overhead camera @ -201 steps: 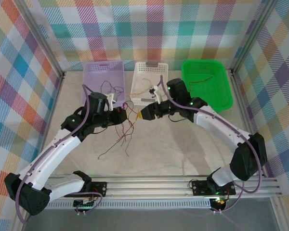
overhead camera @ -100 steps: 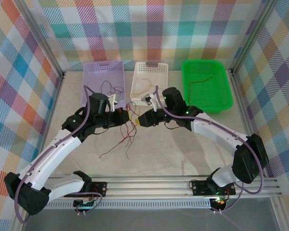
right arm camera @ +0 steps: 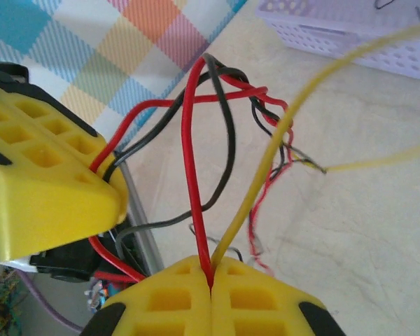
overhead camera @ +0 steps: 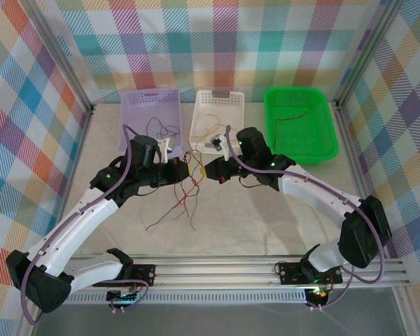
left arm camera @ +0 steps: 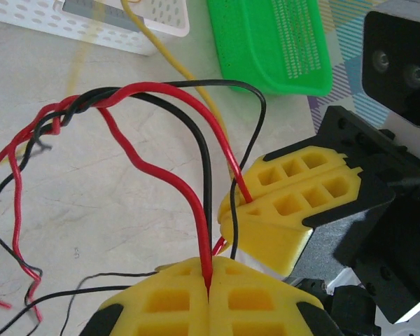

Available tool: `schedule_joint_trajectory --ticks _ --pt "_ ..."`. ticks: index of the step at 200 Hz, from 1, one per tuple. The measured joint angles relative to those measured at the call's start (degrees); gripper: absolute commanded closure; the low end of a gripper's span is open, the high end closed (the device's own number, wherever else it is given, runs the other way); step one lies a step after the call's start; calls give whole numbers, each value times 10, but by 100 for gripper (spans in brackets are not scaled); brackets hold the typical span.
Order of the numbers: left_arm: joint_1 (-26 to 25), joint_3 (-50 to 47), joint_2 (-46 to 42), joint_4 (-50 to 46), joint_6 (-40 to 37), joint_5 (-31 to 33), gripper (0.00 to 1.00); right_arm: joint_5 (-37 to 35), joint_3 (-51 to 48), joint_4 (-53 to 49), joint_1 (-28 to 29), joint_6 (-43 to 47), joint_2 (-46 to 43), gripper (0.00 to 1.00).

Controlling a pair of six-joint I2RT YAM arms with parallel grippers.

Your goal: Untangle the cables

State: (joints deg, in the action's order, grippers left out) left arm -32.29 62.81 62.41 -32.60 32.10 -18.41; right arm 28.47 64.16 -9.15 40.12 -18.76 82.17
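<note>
The cables (overhead camera: 187, 190) are thin red, black and yellow wires twisted together, held up between both grippers with loose ends trailing on the table. My left gripper (overhead camera: 185, 170) is shut on a red and a black wire (left arm camera: 204, 231), pinched between its yellow fingertips (left arm camera: 175, 297). Close beside it, my right gripper (overhead camera: 208, 170) is shut on a red wire and a yellow wire (right arm camera: 245, 203). In the right wrist view the gripper (right arm camera: 211, 274) faces the left fingers (right arm camera: 49, 189). The twisted knot (left arm camera: 70, 112) hangs above the table.
At the back stand three baskets: a purple basket (overhead camera: 150, 92) with dark wires, a white basket (overhead camera: 220, 94) with yellow wires, and a green basket (overhead camera: 315, 150) holding one wire. The yellow wire runs toward the white basket (left arm camera: 126, 31).
The two grippers have stayed close together near the table's middle. The hanging wires have shifted slightly, and their loose ends have spread on the table.
</note>
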Motion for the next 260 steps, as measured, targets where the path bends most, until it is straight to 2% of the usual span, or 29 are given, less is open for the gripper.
schedule_joint_trajectory --ticks 35,71,102,135,168,189,226,260 --pt "-1 0 -5 -9 -15 0 100 -116 -1 -46 -8 5 -52 100" --pt "-3 0 -26 -27 -39 0 100 -174 -31 -75 -66 0 -107 100" --pt "-6 0 -35 -45 -66 0 100 -182 -57 -107 -108 -10 -148 100" --pt "-4 16 -40 -79 -99 14 100 -177 -81 -151 -176 -24 -215 100" --pt "23 33 -67 -102 -120 16 100 -156 -102 -194 -231 -30 -269 100" --pt "51 38 -89 -140 -123 45 100 -188 -114 -232 -283 -37 -291 100" --pt "67 43 -107 -187 -124 101 100 -225 -124 -291 -362 -58 -337 100" --pt "69 42 -111 -200 -123 122 100 -206 -123 -311 -379 -68 -380 100"
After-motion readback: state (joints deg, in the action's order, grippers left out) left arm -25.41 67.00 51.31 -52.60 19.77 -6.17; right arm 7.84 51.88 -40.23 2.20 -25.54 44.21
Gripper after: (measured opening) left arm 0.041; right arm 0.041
